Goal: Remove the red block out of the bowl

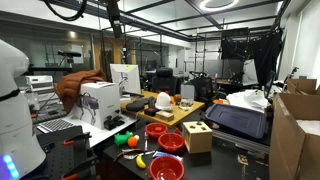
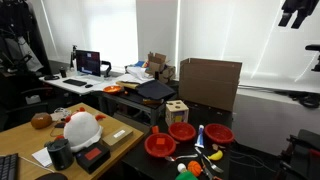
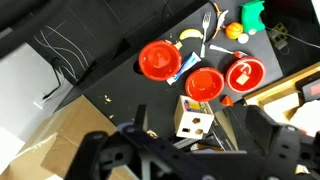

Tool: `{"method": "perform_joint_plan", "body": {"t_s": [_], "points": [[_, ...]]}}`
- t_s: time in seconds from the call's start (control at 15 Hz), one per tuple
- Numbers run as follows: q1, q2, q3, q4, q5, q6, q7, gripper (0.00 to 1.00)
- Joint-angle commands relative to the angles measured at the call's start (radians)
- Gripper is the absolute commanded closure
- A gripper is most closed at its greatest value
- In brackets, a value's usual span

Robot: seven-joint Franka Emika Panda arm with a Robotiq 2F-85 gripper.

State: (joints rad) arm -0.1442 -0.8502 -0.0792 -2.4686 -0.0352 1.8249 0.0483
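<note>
In the wrist view three red bowls lie on the black table: a large one (image 3: 159, 60), a middle one (image 3: 205, 84) and one holding something white (image 3: 245, 73). A tiny red block (image 3: 226, 100) lies on the table just outside the rims of the middle and right bowls. My gripper (image 3: 197, 125) is open and empty, high above the table, its dark fingers spread on either side of a wooden shape-sorter box (image 3: 195, 122). In an exterior view the gripper (image 2: 297, 12) hangs near the top edge, far above the bowls (image 2: 182, 131). The block is just visible in the second exterior view.
A yellow banana piece (image 3: 190, 36), a white fork (image 3: 207, 28), an orange ball (image 3: 233, 32) and a green toy (image 3: 252, 14) lie beyond the bowls. Cardboard boxes (image 2: 210, 84) stand behind the table. A wooden desk (image 2: 60, 140) with clutter adjoins it.
</note>
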Motion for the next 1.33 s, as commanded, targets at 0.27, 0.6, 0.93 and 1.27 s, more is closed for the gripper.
{"method": "perform_joint_plan", "body": {"t_s": [0.27, 0.6, 0.93, 1.27], "points": [[0.004, 0.0, -0.003, 0.002, -0.003, -0.002, 0.002, 0.0], [0.004, 0.0, -0.003, 0.002, -0.003, -0.002, 0.002, 0.0], [0.004, 0.0, -0.003, 0.002, -0.003, -0.002, 0.002, 0.0], [0.005, 0.017, -0.005, 0.005, -0.004, 0.014, -0.001, 0.0]]}}
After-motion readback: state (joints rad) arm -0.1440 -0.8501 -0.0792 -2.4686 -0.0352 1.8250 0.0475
